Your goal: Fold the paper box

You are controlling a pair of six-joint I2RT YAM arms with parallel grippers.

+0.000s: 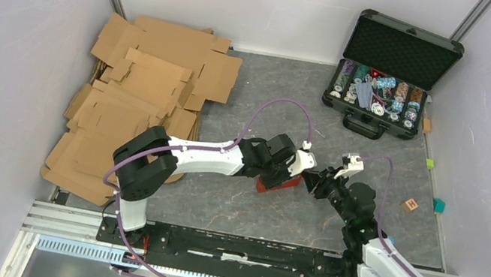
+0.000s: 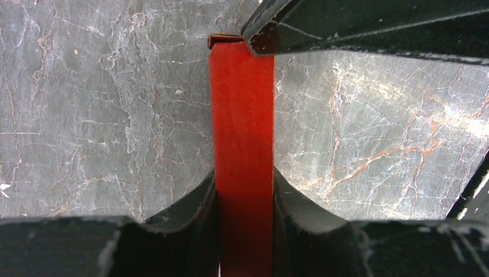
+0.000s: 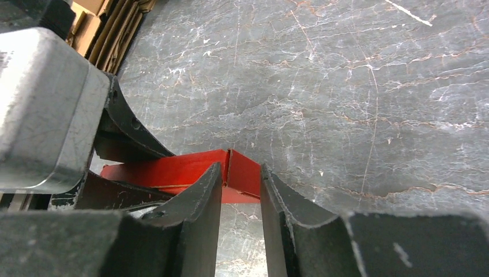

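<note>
The paper box [image 1: 278, 184] is bright red and lies half-formed on the marble table between the two arms. My left gripper [image 1: 296, 166] is shut across the whole narrow width of it; in the left wrist view the red box [image 2: 242, 115] runs straight up between my fingers [image 2: 244, 193]. My right gripper [image 1: 312, 180] is at the box's right end, jaws a narrow gap apart. In the right wrist view the box's corner [image 3: 242, 172] sits just at my fingertips [image 3: 240, 173], with bare table showing between the fingers. A right finger [image 2: 369, 29] shows over the box's far end.
A pile of brown corrugated cardboard sheets [image 1: 138, 101] lies at the left. An open black case of poker chips [image 1: 387, 76] stands at the back right. Small blocks [image 1: 410, 205] lie near the right wall. The left gripper's body [image 3: 46, 109] crowds the right wrist view.
</note>
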